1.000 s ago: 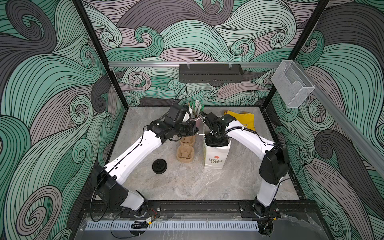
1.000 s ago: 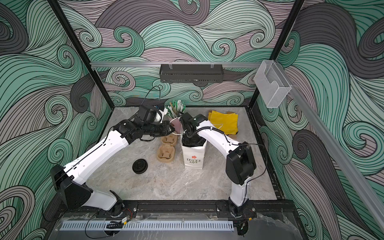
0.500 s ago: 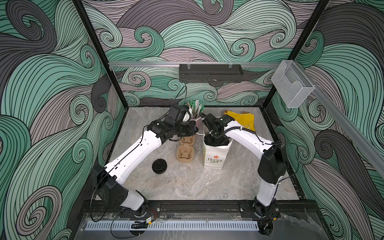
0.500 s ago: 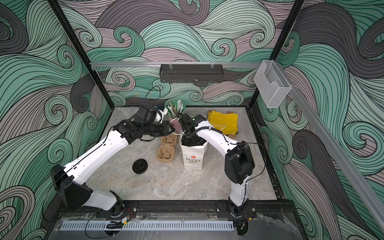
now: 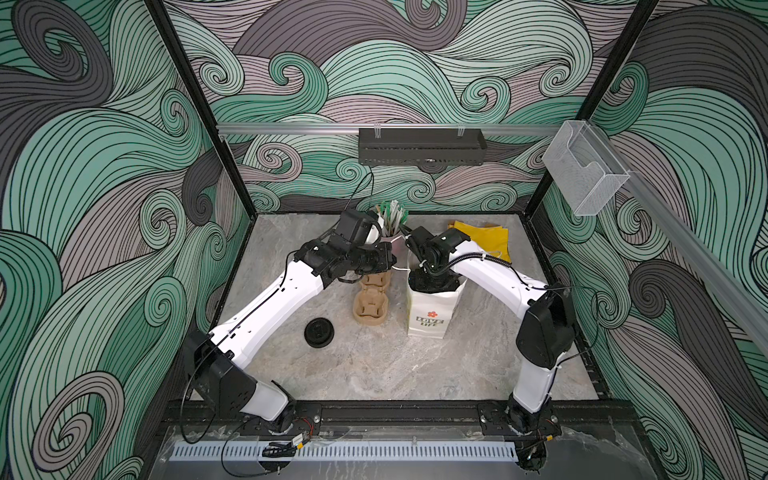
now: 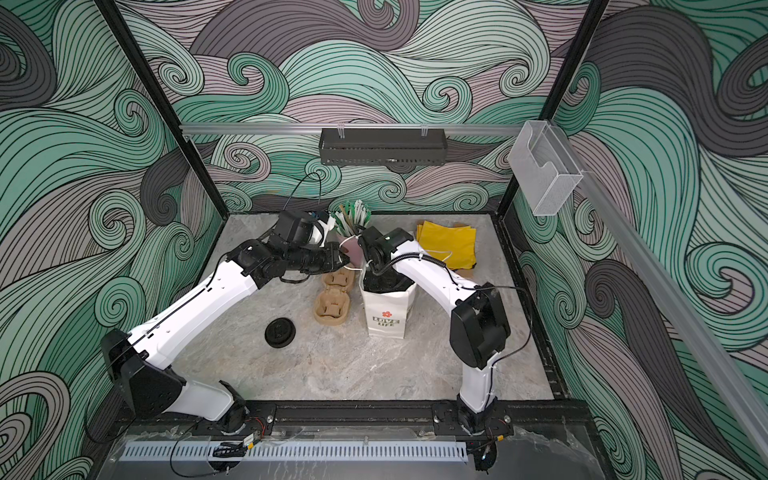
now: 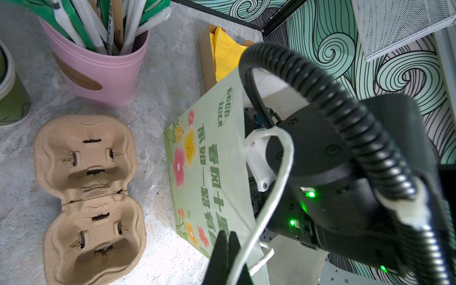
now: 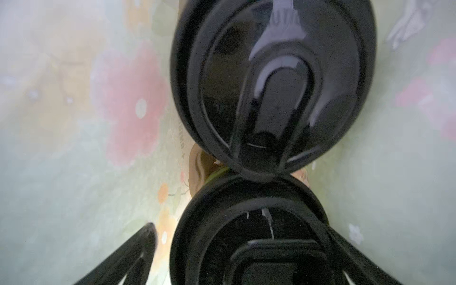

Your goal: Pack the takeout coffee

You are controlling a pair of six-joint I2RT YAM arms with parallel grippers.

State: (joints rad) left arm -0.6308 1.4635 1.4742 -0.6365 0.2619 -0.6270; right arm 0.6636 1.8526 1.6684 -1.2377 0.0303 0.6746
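Note:
The takeout coffee shows in the right wrist view as two black sip lids, a far lid (image 8: 271, 86) and a near lid (image 8: 246, 234), side by side in a brown carrier (image 8: 197, 167) inside the paper bag (image 5: 430, 320) (image 6: 386, 316). My right gripper (image 8: 246, 271) is down in the bag, open, its fingers (image 8: 138, 251) straddling the near lid. In both top views the bag hides that hand. My left gripper (image 7: 227, 254) (image 6: 345, 259) is shut on the bag's white handle (image 7: 283, 172) at the rim, above the green flowered side (image 7: 209, 172).
Empty brown carriers (image 5: 372, 303) (image 7: 86, 197) lie left of the bag. A loose black lid (image 5: 318, 332) sits nearer the front. The pink cup of straws (image 7: 103, 74) (image 6: 351, 245) stands behind, an unlidded green cup (image 7: 9, 93) beside it. Yellow napkins (image 5: 484, 239) lie back right.
Hardly anything differs in the top views. The right arm's elbow shifts slightly while its hand stays in the bag. The left arm holds still at the bag's rim.

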